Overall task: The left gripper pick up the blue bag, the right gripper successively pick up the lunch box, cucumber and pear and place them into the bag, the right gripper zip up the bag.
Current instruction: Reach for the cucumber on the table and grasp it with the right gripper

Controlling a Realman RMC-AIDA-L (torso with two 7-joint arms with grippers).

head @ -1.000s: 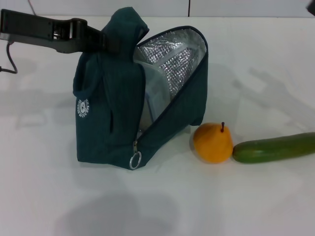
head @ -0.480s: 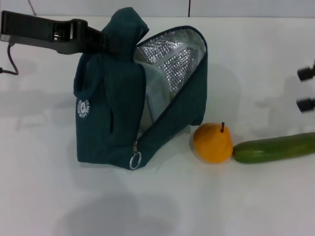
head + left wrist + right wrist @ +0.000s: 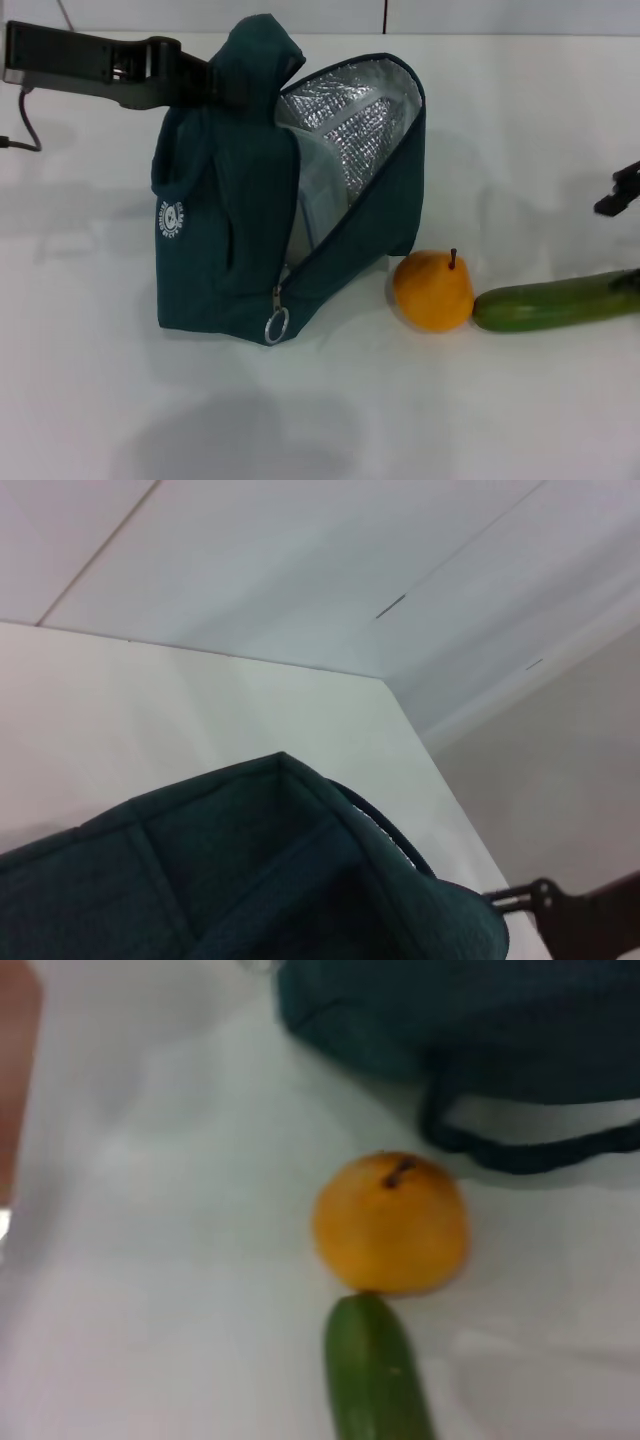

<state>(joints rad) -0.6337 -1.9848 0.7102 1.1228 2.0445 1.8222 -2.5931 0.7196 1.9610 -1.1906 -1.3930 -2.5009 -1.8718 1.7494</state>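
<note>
Left pincer (image 3: pixel 215 85) is clamping the top of the blue bag (image 3: pixel 230 220), holding it upright on the white worktop (image 3: pixel 120 400) with the foil-lined flap hanging open. Pear (image 3: pixel 432 291) is sitting just beside the bag, touching the cucumber (image 3: pixel 555 301). Right pincer (image 3: pixel 620 190) is hovering above the cucumber's far end; it's wide open.

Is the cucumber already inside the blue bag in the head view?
No, the cucumber lies on the white table beside the pear, outside the open blue bag.
</note>
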